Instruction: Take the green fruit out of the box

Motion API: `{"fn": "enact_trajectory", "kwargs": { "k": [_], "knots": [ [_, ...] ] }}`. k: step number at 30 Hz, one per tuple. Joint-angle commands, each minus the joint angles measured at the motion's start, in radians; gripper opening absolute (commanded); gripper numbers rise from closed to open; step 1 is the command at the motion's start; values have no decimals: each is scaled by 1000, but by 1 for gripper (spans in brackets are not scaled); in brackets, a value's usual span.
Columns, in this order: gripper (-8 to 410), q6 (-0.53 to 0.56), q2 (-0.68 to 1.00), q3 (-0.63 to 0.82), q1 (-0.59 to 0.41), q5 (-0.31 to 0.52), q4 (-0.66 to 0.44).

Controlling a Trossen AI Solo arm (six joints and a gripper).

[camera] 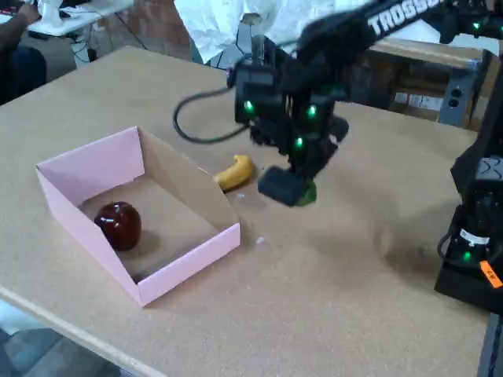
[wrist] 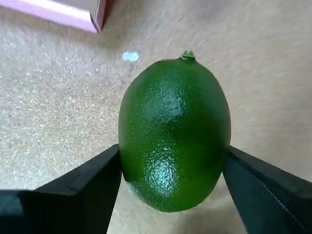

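- Claw pinches green fruit above worktop, outside box.
- Risk — glossy skin slips from 2 narrow contacts; dropped, fruit rolls.

White letters "TROSS", cut off, on the black arm

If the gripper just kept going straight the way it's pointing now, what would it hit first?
Most likely the bare table top. The gripper points down, shut on the green fruit, so the fruit would probably touch first. It is outside the box, right of it in the fixed view. Height above the table is unclear.
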Motion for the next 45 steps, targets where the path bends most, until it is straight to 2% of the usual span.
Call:
{"fn": "enact_trajectory", "kwargs": {
  "k": [1, 4, 13, 20, 24, 32, 35, 38, 45],
  "knots": [
    [-1, 121, 27, -328, -1, -153, 401],
    [-1, 141, 71, -351, 0, -192, 425],
    [0, 143, 178, -353, 2, -214, 488],
    [11, 82, 179, -352, 2, -216, 505],
    [55, 72, 172, -352, 2, -216, 508],
    [202, 32, 117, -352, 2, -214, 530],
    [243, 32, 93, -352, 2, -211, 529],
    [262, 32, 68, -352, 2, -212, 521],
    [264, 39, -14, -352, 2, -214, 471]
  ]
}}
